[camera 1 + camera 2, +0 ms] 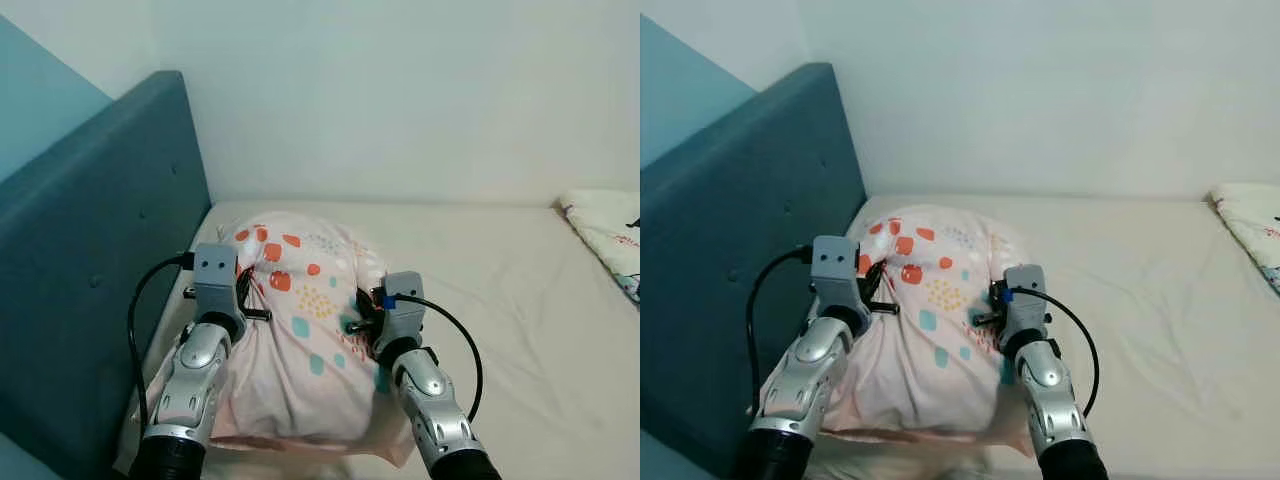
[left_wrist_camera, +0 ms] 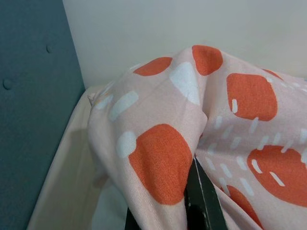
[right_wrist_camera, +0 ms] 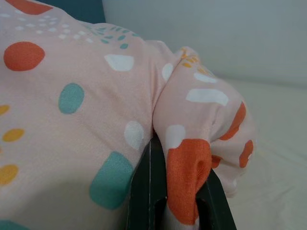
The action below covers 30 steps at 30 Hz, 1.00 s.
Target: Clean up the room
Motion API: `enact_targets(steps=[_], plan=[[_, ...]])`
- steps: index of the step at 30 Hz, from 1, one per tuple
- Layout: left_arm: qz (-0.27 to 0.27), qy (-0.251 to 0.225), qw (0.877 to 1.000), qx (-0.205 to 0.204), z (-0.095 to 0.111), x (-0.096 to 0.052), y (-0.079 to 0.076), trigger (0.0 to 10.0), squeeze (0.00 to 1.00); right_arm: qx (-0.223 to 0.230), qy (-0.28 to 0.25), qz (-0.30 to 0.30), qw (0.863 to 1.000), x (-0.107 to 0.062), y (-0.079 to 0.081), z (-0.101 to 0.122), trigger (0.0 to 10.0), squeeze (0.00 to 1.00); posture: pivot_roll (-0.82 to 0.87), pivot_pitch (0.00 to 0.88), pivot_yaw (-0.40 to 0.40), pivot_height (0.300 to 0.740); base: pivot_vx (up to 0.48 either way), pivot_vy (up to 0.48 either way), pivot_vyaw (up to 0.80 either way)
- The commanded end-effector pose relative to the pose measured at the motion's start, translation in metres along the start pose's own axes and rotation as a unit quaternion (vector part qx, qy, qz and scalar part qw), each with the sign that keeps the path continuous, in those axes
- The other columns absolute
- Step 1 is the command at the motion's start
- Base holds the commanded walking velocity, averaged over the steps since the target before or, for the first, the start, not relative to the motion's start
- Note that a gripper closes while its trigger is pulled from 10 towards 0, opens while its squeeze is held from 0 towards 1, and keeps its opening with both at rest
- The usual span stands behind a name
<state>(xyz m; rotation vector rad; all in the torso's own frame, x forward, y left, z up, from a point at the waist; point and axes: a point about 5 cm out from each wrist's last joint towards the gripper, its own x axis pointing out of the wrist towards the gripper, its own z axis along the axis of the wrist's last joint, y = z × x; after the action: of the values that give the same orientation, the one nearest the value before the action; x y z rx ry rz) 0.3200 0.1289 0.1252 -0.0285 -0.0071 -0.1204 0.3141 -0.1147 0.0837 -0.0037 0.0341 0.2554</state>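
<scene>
A pink pillow (image 1: pixel 300 330) with orange, teal and white spots is held up over the bed, near the headboard. My left gripper (image 1: pixel 243 290) is shut on a fold of its left edge, with one black finger (image 2: pixel 201 201) pressed into the cloth. On the pillow's right edge my right gripper (image 1: pixel 362 312) is shut on a bunched fold (image 3: pixel 192 163), which sits squeezed between both black fingers (image 3: pixel 148 191). The pillow is bulged up between the two arms.
A teal padded headboard (image 1: pixel 90 260) runs along the left. The cream mattress (image 1: pixel 510 300) stretches to the right, with a white patterned pillow (image 1: pixel 610 235) at its far right edge. A white wall (image 1: pixel 400 90) stands behind the bed.
</scene>
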Motion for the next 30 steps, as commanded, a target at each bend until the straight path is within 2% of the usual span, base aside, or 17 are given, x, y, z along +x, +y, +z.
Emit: enact_targets(steps=[1, 17, 19, 24, 30], plan=[[-0.012, -0.034, 0.999, 0.000, 0.011, 0.001, -0.004, 10.0, 0.00, -0.004, -0.018, 0.021, 1.000, 0.002, 0.009, 0.006, 10.0, 0.00, 0.07, 0.000, -0.007, 0.740, 0.000, 0.330, 0.00], [-0.017, -0.038, 0.999, -0.001, 0.013, 0.001, -0.005, 10.0, 0.00, -0.002, -0.019, 0.020, 1.000, 0.003, 0.009, 0.006, 10.0, 0.00, 0.07, 0.000, -0.005, 0.740, 0.000, 0.472, 0.00], [-0.017, -0.039, 0.999, -0.002, 0.013, 0.002, -0.005, 10.0, 0.00, -0.001, -0.019, 0.020, 1.000, 0.003, 0.010, 0.006, 10.0, 0.00, 0.08, 0.000, -0.006, 0.740, 0.000, 0.000, 0.00], [-0.004, -0.063, 0.998, 0.027, 0.023, 0.002, -0.004, 10.0, 0.00, 0.001, -0.019, 0.020, 1.000, 0.004, 0.011, 0.006, 10.0, 0.00, 0.08, 0.000, -0.001, 0.740, 0.000, -0.480, 0.00], [-0.006, -0.065, 0.998, 0.022, 0.024, 0.003, -0.005, 10.0, 0.00, 0.004, -0.020, 0.018, 1.000, 0.003, 0.011, 0.005, 10.0, 0.00, 0.08, 0.000, 0.005, 0.740, 0.000, -0.480, 0.00]])
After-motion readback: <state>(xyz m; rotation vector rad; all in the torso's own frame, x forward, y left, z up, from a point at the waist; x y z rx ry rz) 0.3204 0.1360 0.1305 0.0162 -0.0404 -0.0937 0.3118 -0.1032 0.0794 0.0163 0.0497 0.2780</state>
